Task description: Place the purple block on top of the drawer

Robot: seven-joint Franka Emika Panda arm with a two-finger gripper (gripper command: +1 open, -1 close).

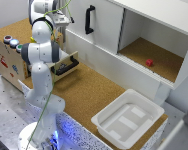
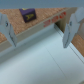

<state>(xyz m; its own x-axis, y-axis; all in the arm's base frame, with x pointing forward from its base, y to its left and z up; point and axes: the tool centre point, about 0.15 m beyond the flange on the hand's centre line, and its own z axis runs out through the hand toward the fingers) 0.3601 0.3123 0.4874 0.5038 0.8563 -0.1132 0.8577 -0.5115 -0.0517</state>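
Note:
In the wrist view the purple block (image 2: 27, 14) lies on a brown cork-like surface with red marks, beyond my fingertips and apart from them. My gripper (image 2: 39, 45) is open, with nothing between its fingers (image 2: 70, 31). In the exterior view the gripper (image 1: 63, 21) hangs high over the back of the light plywood box (image 1: 9, 62). The arm hides the block there. The drawer (image 1: 61, 59) with its black bar handle (image 1: 68, 65) is pulled out of the box, behind my arm.
A big white cabinet (image 1: 109, 30) with a black handle (image 1: 89, 20) stands at the exterior view's right; a small red block (image 1: 149, 62) sits in its open shelf. A white bin (image 1: 128, 117) rests on the cork table. Coloured buttons (image 1: 11, 41) top the box.

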